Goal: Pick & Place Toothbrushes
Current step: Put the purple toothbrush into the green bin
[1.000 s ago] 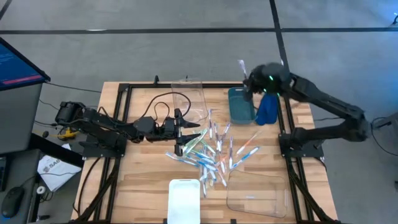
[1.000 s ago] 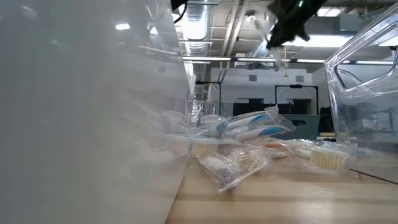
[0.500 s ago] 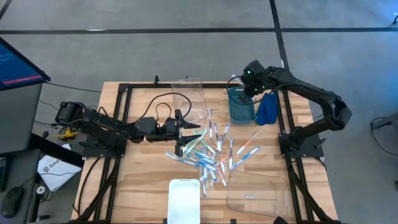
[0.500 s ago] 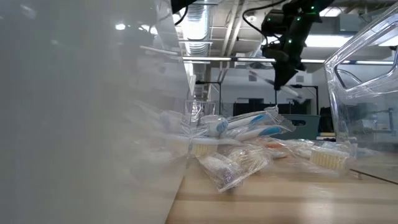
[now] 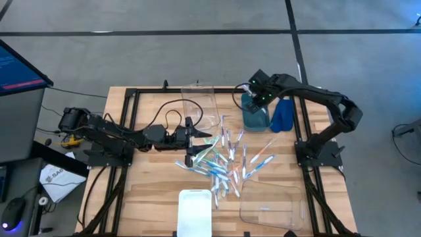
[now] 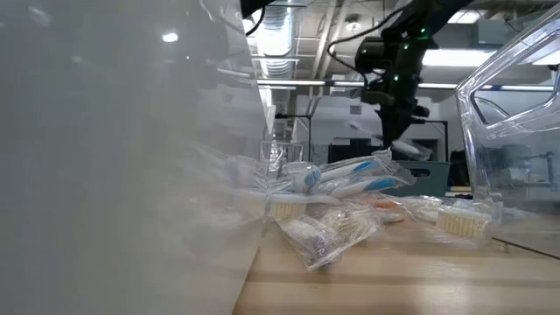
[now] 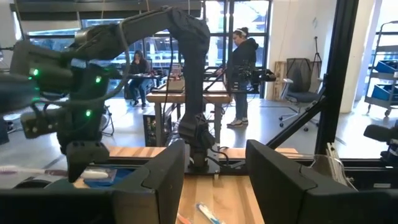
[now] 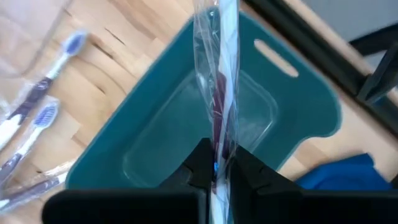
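Right wrist view | right end effector (image 8: 214,171) pinching wrapped toothbrush (image 8: 221,74) (over teal bin (image 8: 298,112))

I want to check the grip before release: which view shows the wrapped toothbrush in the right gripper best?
The right wrist view: the wrapped toothbrush stands pinched in the right gripper above the teal bin. The high view shows only the gripper over the bin; the other two views show little of it.

Wooden table (image 5: 151,191) bears scattered toothbrushes (image 5: 220,161), teal bin (image 5: 255,113), blue cloth (image 5: 283,115).

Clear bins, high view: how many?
2. One clear bin sits at the table's far edge, beside the teal bin; the second clear bin sits at the near right corner. None seems hidden.
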